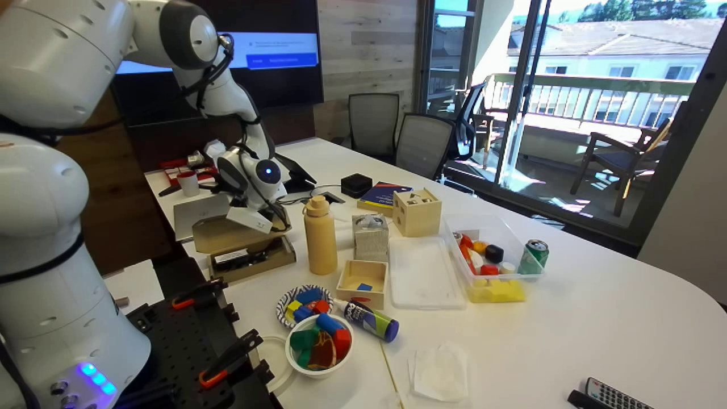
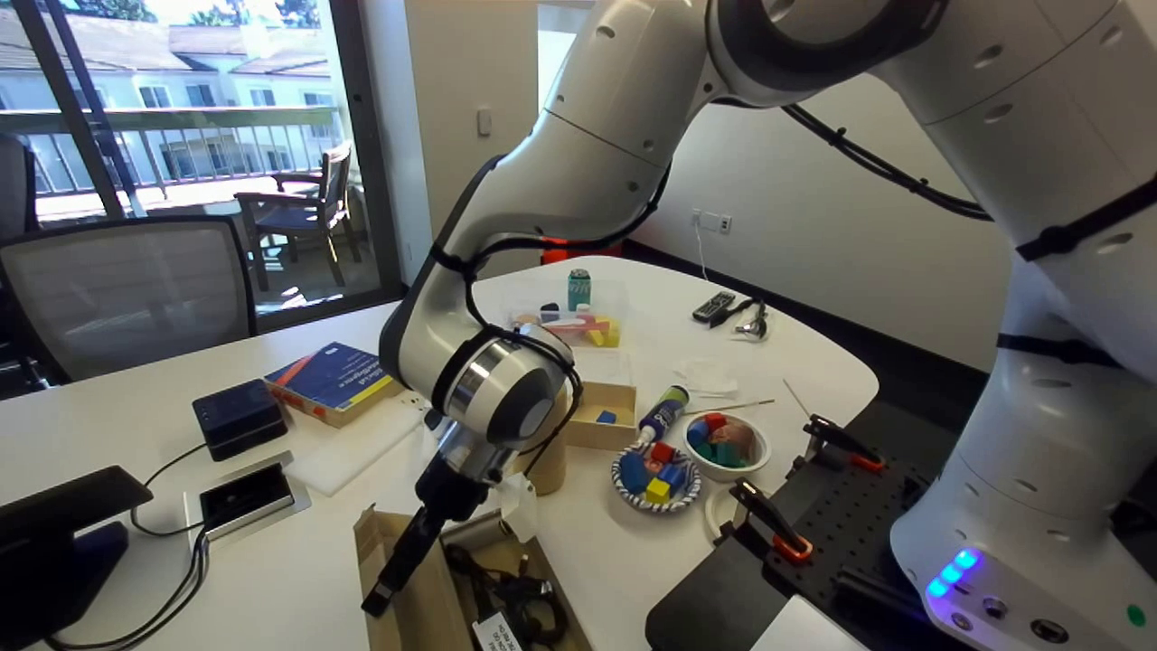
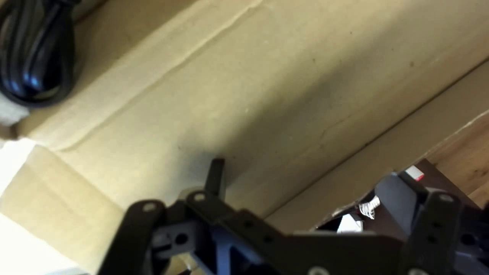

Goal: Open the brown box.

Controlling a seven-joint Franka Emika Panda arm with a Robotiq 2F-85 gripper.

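On the white bench (image 2: 607, 553), foreground of an exterior view, the brown box (image 2: 489, 533) stands open, the hand (image 3: 312, 170) spread wide, empty, apparently astride its lid (image 2: 425, 597) edge; gripping and pulling there could drag the box into the bottle (image 2: 550, 472) beyond.

Exterior view | brown box (image 1: 261, 269): lid (image 1: 227, 236) raised, dark items (image 1: 244, 259) inside | robot arm (image 1: 227, 96): bent down over lid | tan bottle (image 1: 321, 241): upright, just beside box | patterned bowl (image 1: 282, 311), white bowl (image 1: 321, 373): both holding coloured pieces (image 1: 309, 295) | tube (image 1: 366, 320): lying beside both bowls | pale crate (image 1: 419, 217): just beside clear bin (image 1: 500, 227) | remote (image 1: 616, 395): lower right, on white surface (image 1: 602, 318)
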